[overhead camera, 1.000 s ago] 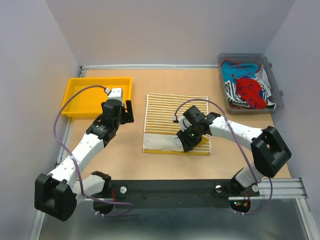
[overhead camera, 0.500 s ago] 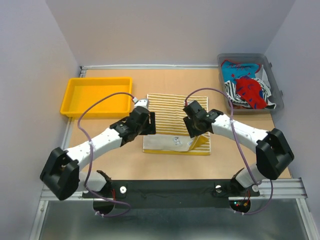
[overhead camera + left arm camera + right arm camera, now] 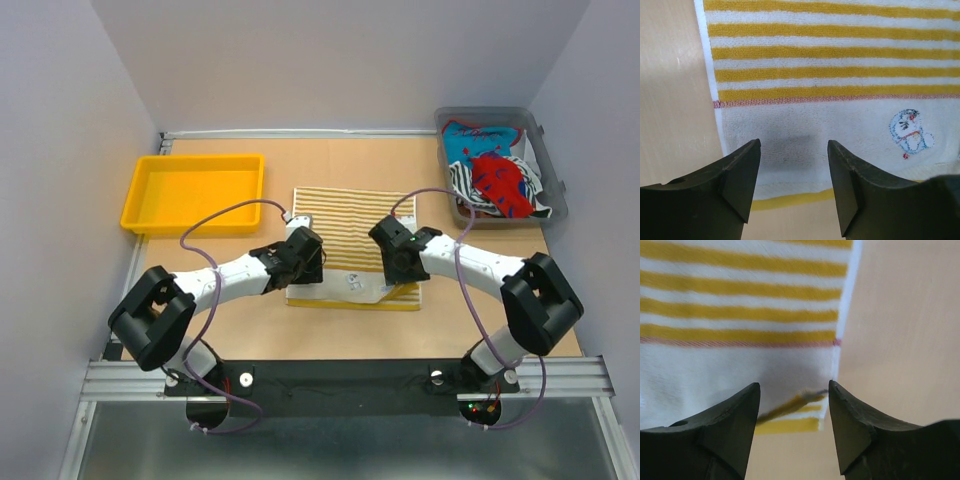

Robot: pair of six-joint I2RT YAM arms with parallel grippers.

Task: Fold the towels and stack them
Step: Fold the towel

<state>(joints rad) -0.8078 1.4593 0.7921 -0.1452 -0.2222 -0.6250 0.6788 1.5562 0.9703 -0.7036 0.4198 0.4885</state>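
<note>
Left gripper (image 3: 794,150): jaws partly open, nothing between them, hovering over the near-left corner of the yellow-cream striped towel (image 3: 350,212). Straight below its tips I see the towel's white band. The towel's left edge runs just outboard of its left finger, with bare table (image 3: 670,100) beyond. A cartoon print (image 3: 911,132) sits right of its right finger. The stripes start ahead of the tips, past a red stitched line (image 3: 840,99).

Right gripper (image 3: 794,390): also partly open and empty, over the towel's near-right corner. The towel's right edge runs down toward its right fingertip, with table outboard of that. A yellow-striped layer (image 3: 790,405) peeks out under the white band between the tips, so the near edge is doubled over.

Can't tell if either gripper's tips touch the cloth.

The other towels (image 3: 495,180) are bunched in the grey bin (image 3: 556,200), well off right of and beyond the right gripper. The yellow tray (image 3: 190,192) is well left of and beyond the left gripper.
</note>
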